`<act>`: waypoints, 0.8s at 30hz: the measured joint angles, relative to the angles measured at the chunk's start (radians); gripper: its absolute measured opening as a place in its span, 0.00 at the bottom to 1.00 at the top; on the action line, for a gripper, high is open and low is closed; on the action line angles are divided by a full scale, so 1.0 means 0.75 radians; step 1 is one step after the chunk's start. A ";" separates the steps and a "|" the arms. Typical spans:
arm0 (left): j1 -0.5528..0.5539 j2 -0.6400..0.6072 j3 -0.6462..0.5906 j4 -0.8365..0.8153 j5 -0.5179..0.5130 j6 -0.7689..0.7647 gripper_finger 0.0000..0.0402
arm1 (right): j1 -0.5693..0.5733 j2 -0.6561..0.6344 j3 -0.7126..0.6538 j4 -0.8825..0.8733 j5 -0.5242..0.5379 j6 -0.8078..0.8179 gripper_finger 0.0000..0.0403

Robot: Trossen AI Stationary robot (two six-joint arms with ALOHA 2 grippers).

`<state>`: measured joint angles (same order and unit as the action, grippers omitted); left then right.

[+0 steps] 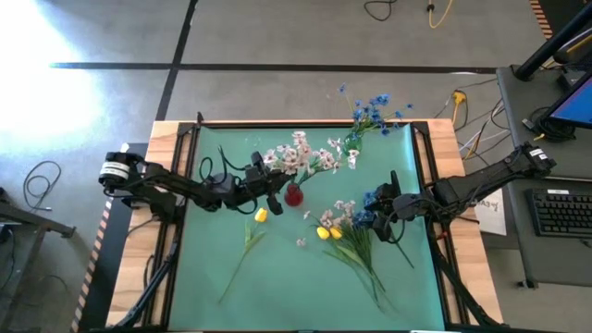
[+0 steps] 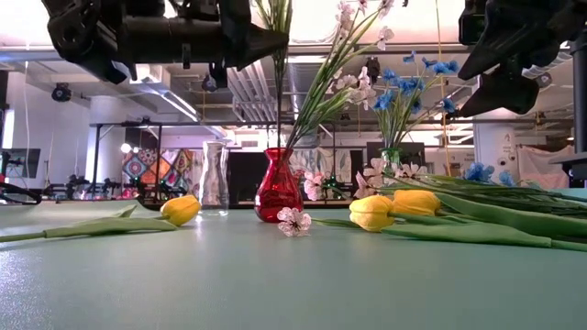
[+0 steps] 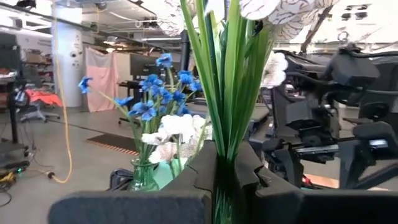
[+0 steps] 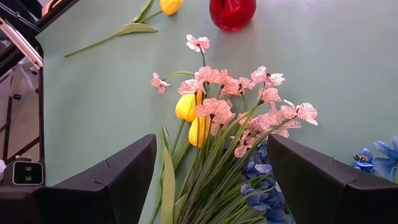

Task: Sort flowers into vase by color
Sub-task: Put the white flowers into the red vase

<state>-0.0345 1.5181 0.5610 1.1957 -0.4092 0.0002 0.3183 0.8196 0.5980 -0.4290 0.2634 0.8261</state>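
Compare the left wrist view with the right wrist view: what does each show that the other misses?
Only the left wrist view: the left gripper shut on green stems, and a glass vase of blue flowers behind. Only the right wrist view: the open right gripper over a flat pile with yellow tulips, plus the red vase. Both show pinkish-white blossoms.

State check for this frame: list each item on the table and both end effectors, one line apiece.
Left end effector: shut on pink-white spray stems, above the red vase.
Right end effector: open, over the flower pile, holding nothing.
Red vase: upright, pink-white spray in it.
Clear vase: upright, empty.
Blue flowers' vase: upright, holds blue flowers.
Lone tulip: lying flat.
Flower pile: lying flat, unsorted.
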 joint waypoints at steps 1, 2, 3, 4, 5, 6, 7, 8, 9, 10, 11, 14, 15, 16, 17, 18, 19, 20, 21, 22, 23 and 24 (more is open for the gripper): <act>0.000 0.000 0.000 0.001 -0.001 -0.005 0.00 | 0.000 0.000 0.000 0.000 0.000 0.000 0.74; 0.000 0.000 0.000 0.001 -0.002 -0.006 0.00 | 0.000 0.000 0.000 0.000 0.000 0.000 0.74; 0.000 0.000 0.000 0.000 -0.002 -0.007 0.01 | 0.000 0.000 0.000 0.000 0.000 0.000 0.74; 0.000 0.000 0.000 0.000 -0.002 -0.009 0.02 | 0.000 0.000 0.000 0.000 0.000 0.000 0.74; 0.000 0.000 0.000 0.000 -0.002 -0.014 0.03 | 0.000 0.000 0.000 0.000 0.000 0.000 0.74; 0.000 0.000 0.000 0.000 -0.003 -0.015 0.05 | 0.000 0.000 0.000 0.000 0.000 0.000 0.74; 0.000 0.000 0.000 -0.001 -0.003 -0.016 0.06 | 0.000 0.000 0.000 0.000 0.000 0.000 0.74; 0.000 0.000 0.000 -0.004 -0.004 -0.017 0.08 | 0.000 0.000 0.000 0.000 0.000 0.000 0.74; 0.000 0.000 0.000 -0.007 -0.004 -0.017 0.10 | 0.000 0.000 0.000 0.000 0.000 0.000 0.74; 0.000 0.000 0.000 -0.009 -0.004 -0.017 0.12 | 0.000 0.000 0.000 0.000 0.000 0.000 0.74; 0.000 0.000 0.000 -0.009 -0.004 -0.018 0.14 | 0.000 0.000 0.000 -0.001 0.000 0.000 0.74; 0.000 0.000 0.000 -0.009 -0.004 -0.018 0.21 | 0.000 0.000 0.000 0.000 0.000 0.000 0.74; 0.000 0.000 0.000 -0.009 -0.004 -0.018 0.23 | 0.000 0.000 0.000 0.000 0.000 0.000 0.74; 0.000 0.000 0.000 -0.010 -0.004 -0.018 0.25 | 0.000 0.000 0.000 0.000 0.000 0.000 0.74; 0.000 0.000 0.000 -0.009 -0.004 -0.018 0.28 | 0.000 0.000 0.000 0.000 0.000 0.000 0.74; 0.000 0.000 0.000 -0.010 -0.004 -0.018 0.30 | 0.000 0.000 0.000 -0.001 0.000 0.000 0.74; 0.000 0.000 0.000 -0.013 -0.004 -0.018 0.32 | 0.000 0.000 0.000 0.000 0.000 0.000 0.74; 0.000 0.000 -0.001 -0.016 -0.004 -0.018 0.34 | 0.000 0.000 0.000 0.000 -0.001 0.000 0.74; 0.000 0.000 -0.001 -0.025 -0.004 -0.018 0.36 | 0.000 0.000 0.000 0.000 -0.001 0.000 0.74; 0.000 0.000 -0.001 -0.035 -0.004 -0.018 0.38 | 0.000 0.000 0.000 0.000 -0.001 0.001 0.74; 0.000 0.000 -0.001 -0.050 -0.004 -0.019 0.40 | 0.000 0.000 0.000 -0.001 -0.001 0.000 0.74; -0.001 0.000 -0.001 -0.064 -0.005 -0.019 0.42 | 0.000 0.000 0.000 -0.001 -0.001 0.000 0.74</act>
<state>-0.0352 1.5181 0.5606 1.1478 -0.4128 -0.0141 0.3185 0.8196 0.5980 -0.4294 0.2630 0.8261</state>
